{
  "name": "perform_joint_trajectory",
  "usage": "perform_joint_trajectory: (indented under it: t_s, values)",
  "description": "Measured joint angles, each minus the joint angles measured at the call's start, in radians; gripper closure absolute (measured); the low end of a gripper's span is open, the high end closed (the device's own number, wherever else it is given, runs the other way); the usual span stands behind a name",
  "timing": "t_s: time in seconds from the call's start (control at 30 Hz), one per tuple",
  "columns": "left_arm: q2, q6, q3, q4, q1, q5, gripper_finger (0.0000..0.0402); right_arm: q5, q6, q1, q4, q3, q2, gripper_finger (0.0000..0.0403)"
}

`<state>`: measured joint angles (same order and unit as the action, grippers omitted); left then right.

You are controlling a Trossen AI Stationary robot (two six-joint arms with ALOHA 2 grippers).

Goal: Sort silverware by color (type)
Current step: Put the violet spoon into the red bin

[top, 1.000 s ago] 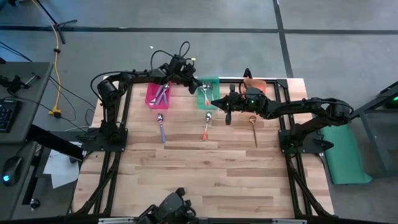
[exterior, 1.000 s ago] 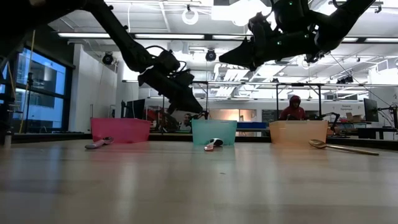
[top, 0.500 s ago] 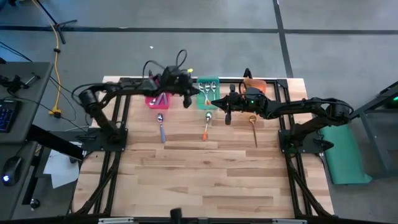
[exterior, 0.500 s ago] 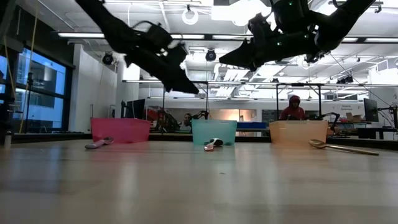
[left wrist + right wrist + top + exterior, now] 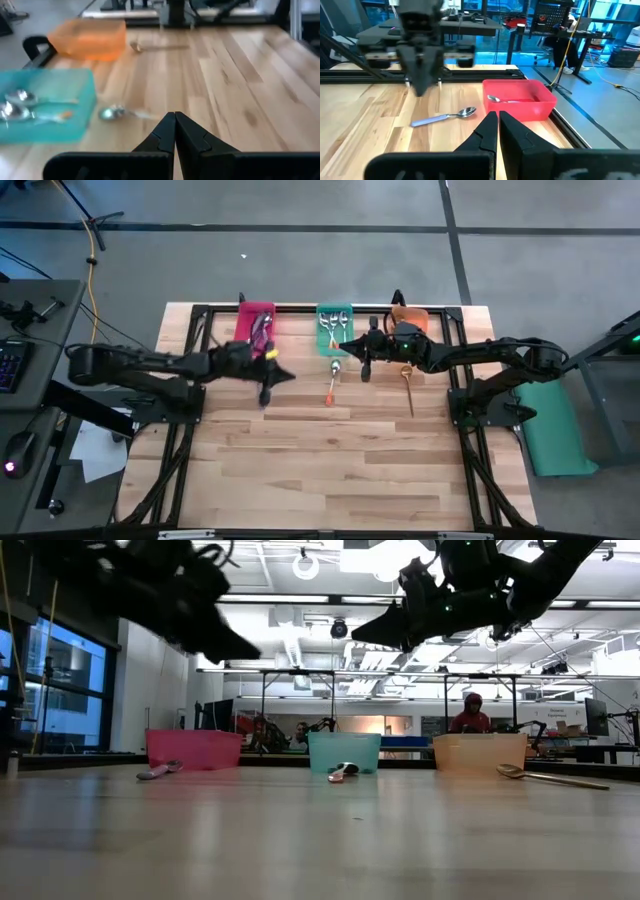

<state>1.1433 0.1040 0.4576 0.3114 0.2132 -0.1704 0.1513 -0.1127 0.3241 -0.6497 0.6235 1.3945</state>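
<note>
Workshop hall, grey floor; wooden slat table (image 5: 330,450) on a black frame

Bins, far edge: red bin (image 5: 256,318) holding purple spoons; teal bin (image 5: 334,323) holding silver-bowled spoons; orange bin (image 5: 410,317), contents hidden by the right arm

Loose spoons on the table, three:
- purple spoon (image 5: 445,117): silver bowl, purple handle; lies just in front of the red bin, long axis from bin toward the near edge, bowl toward the bin. In the high view the left arm covers it
- orange spoon (image 5: 332,382): silver bowl, orange handle; in front of the teal bin, bowl toward the bin
- gold spoon (image 5: 408,388): slim, all gold; in front of the orange bin, bowl toward the bin

Left tool (image 5: 268,376): fingers pressed together, empty; reaches in from the table's left side and hangs directly over the purple spoon. The nearer arm for that spoon; judged the next pick, the approach crossing the handle from the side, the drop into the red bin a short move beyond

Right tool (image 5: 366,366): fingers together, empty; held above the table between the orange and gold spoons, near both, waiting

State of sort, judged: well along; three spoons outstanding, each already lying before its matching bin
</note>
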Motion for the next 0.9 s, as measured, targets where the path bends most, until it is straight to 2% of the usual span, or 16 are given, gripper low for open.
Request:
perform_joint_trajectory:
  t_s: [0.17,0.3,0.57,0.7,0.9]
  values:
    - [-0.096,-0.102,-0.044,-0.204,-0.153,0.24,0.0401,0.0,0.0,0.0,-0.004,0.0,0.0,0.0402]
    - [-0.116,-0.3,-0.05,-0.375,-0.235,0.423,0.0391,0.0,0.0,0.0,-0.004,0.0,0.0,0.0402]
    - [-0.115,-0.565,-0.05,-0.69,-0.301,0.467,0.0328,0.0,0.002,0.0,-0.004,0.0,0.0,0.0402]
    - [-0.107,-0.703,-0.05,-0.726,-0.288,0.529,0.029,0.0,0.003,0.0,-0.004,0.0,0.0,0.0402]
    - [-0.078,-0.693,-0.05,-0.738,-0.188,0.513,0.0254,0.0,0.01,0.0,-0.001,0.0,0.0,0.0402]
